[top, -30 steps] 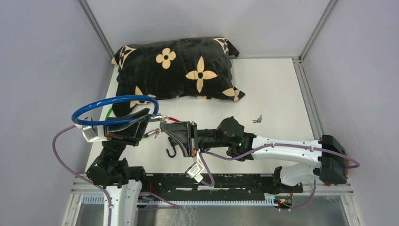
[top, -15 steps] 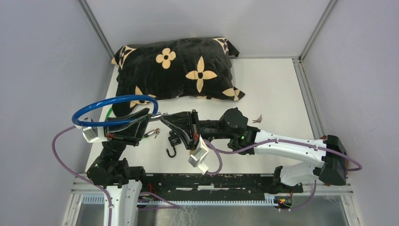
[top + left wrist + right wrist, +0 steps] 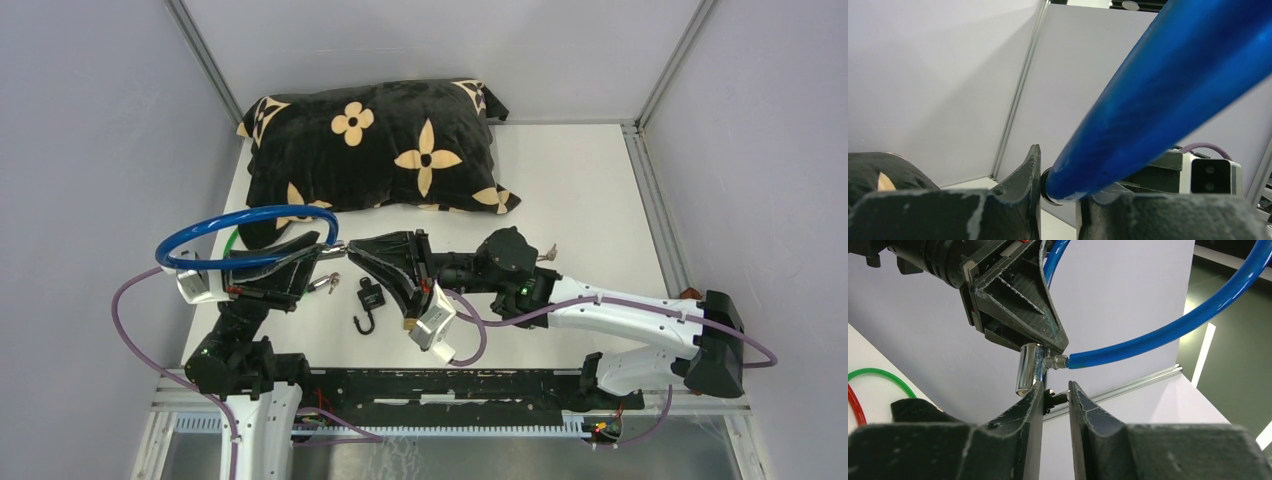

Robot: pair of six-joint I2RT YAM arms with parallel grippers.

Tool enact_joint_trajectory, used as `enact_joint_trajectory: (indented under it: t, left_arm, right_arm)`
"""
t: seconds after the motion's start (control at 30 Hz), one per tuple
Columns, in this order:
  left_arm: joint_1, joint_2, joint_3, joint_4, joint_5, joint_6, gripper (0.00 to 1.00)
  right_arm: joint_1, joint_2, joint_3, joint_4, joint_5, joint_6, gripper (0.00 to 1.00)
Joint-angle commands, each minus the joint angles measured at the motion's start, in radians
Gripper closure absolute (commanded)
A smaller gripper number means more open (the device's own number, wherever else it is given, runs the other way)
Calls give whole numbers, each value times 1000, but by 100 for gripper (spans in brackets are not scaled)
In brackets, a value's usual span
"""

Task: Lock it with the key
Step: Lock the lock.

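Item 1. Black hook, lying on the white tabletop nearest the arm bases; a small black padlock just beyond it.

Item 2. Right gripper, reaching leftward over hook and padlock. Jaws drawn close with a thin gap; a small dark part shows in that gap, but whether it is pinched cannot be told.

Item 3. Left gripper, pointing right, jaws clamped on the end of the blue cable lock. The lock's loop is raised above the tabletop, left of centre. Its metal barrel sits just above the right fingertips. A small silvery piece lies on the tabletop below the left gripper.

Item 4. Green cord and red cord, on the tabletop, largely hidden behind the grippers.

Item 5. Bunch of keys, loose on the tabletop, right of the right arm's wrist.

Item 6. Black pillow with cream flower pattern, at the far side.
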Motion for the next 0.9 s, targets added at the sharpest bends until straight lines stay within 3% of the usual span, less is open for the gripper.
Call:
enact_joint_trajectory:
  t: [0.0,0.17,0.33,0.57,0.7,0.87]
  left_arm:
    - [0,-14,-1,-15,-7,41,98]
    - [0,-8,-6,-36,-39,57,98]
    - [-1,-5,-5,-40,-44,58,98]
    - [0,-1,-4,-55,-54,55,98]
    - [-1,-5,-7,-59,-59,49,98]
    - [0,-21,-11,-36,-41,57,98]
  right_arm:
    - [-15,-95,-35,82,5,-12,68]
    - [-14,-150,-89,-13,-72,-74,53]
    - [-14,-200,-140,-61,-44,-59,45]
    - [-8,-197,-225,157,34,92,43]
    - [-4,-126,-157,256,112,303,43]
    - [-7,-36,82,46,150,637,39]
